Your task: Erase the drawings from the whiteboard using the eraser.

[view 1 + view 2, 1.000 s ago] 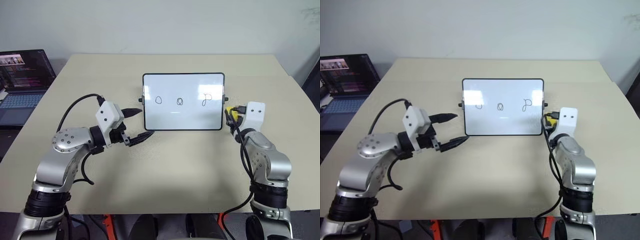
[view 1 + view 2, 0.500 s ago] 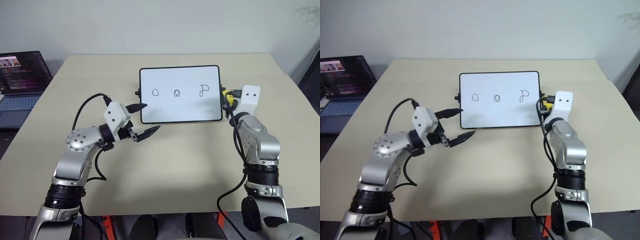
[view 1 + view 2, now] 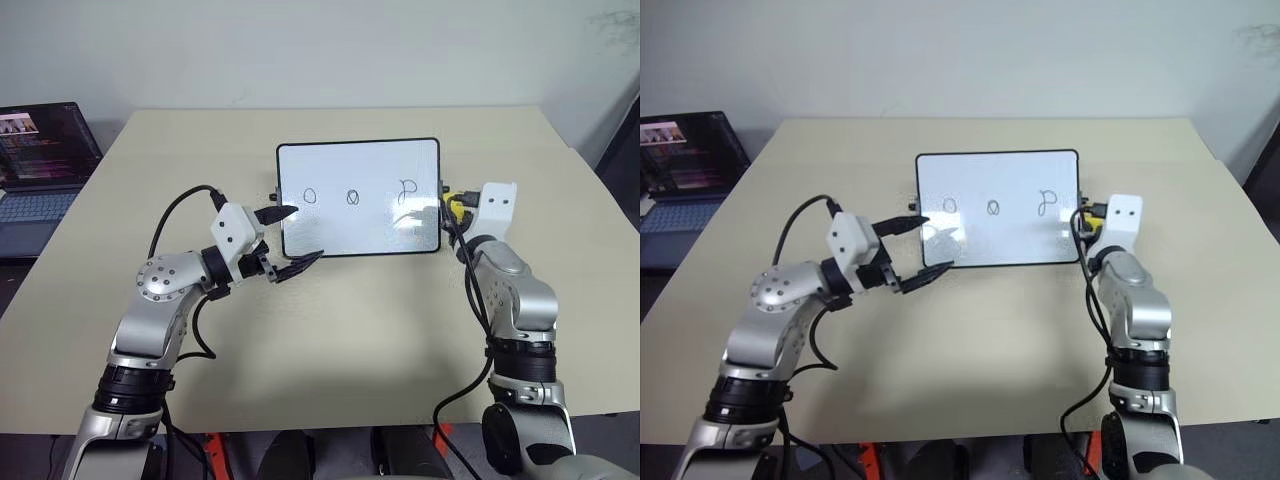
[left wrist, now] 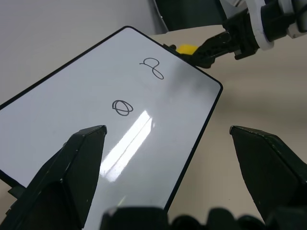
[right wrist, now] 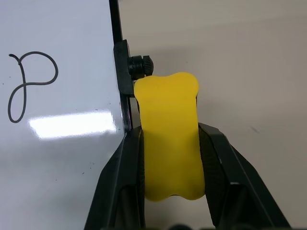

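Note:
The whiteboard stands tilted at the table's middle, with three black drawings in a row: two ovals and a "P"-like loop. My right gripper is shut on the yellow eraser, just off the board's right edge beside the small black knob. The eraser sits level with the loop. My left gripper is open at the board's near left corner, one finger in front of the board's face, the other by its bottom edge. Nothing is between its fingers.
The beige table has bare room in front of and behind the board. An open dark laptop with a lit screen sits off the table's left side. A pale wall runs behind.
The whole picture has shifted with the camera. My right gripper with the eraser has edged a little closer to the board's right edge. The left gripper stays open by the left corner.

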`<move>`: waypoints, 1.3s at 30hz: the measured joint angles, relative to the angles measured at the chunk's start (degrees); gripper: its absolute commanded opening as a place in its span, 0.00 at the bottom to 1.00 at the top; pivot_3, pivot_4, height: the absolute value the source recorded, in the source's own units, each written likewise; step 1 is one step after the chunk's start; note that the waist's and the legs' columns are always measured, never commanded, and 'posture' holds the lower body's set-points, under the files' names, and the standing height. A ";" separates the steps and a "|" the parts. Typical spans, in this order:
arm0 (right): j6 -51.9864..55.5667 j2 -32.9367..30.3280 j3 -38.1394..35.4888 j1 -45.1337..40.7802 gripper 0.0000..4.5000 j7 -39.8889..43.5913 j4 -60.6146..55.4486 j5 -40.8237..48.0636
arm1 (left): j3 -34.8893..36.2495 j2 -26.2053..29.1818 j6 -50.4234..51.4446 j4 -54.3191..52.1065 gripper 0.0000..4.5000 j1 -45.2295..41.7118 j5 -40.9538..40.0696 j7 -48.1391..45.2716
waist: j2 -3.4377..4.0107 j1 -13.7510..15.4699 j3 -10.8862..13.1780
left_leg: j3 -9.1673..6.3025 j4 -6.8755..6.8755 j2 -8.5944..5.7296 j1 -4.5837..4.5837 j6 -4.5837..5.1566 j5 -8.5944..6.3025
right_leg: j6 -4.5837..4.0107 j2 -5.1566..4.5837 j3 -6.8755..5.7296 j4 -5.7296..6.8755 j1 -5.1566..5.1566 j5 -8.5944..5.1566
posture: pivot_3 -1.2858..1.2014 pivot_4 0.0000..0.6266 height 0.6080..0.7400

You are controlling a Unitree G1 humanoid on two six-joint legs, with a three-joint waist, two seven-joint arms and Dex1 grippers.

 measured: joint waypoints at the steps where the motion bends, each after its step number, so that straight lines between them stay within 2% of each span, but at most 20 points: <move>1: 0.49 0.22 0.12 0.81 0.27 -0.09 -1.16 -0.01 | 0.00 0.00 0.00 0.01 1.00 -0.09 -0.01 -0.05 | 0.00 0.00 0.00 | 0.00 -0.01 0.00 0.00 0.00 0.00 | 0.00 0.00 0.00 0.00 0.00 0.00 | 0.52 0.24 1.00; 15: 6.61 0.37 0.87 10.03 0.27 0.20 -11.15 0.10 | 0.04 0.73 -0.01 0.09 1.00 -0.77 -0.05 -1.40 | 0.00 0.20 0.00 | -0.02 -0.01 -0.02 -0.01 0.00 0.00 | 0.00 0.00 -0.02 -0.02 0.00 0.00 | 0.52 0.24 1.00; 27: 4.66 -3.63 -1.64 9.38 0.27 0.08 -8.68 -0.92 | 0.12 1.24 -0.04 1.66 1.00 -1.90 -0.02 -2.53 | 0.00 0.55 0.00 | -0.01 0.00 -0.03 -0.01 0.00 0.00 | 0.01 0.00 -0.01 -0.02 0.00 -0.01 | 0.52 0.24 1.00; 39: 0.21 -3.77 -2.13 1.63 0.27 -1.15 -4.00 -1.06 | 0.03 1.11 -0.04 2.08 1.00 -2.95 -0.01 -2.67 | 0.00 0.65 0.00 | -0.01 0.00 -0.03 -0.02 0.00 0.00 | 0.01 0.00 -0.02 -0.03 0.00 -0.01 | 0.52 0.24 1.00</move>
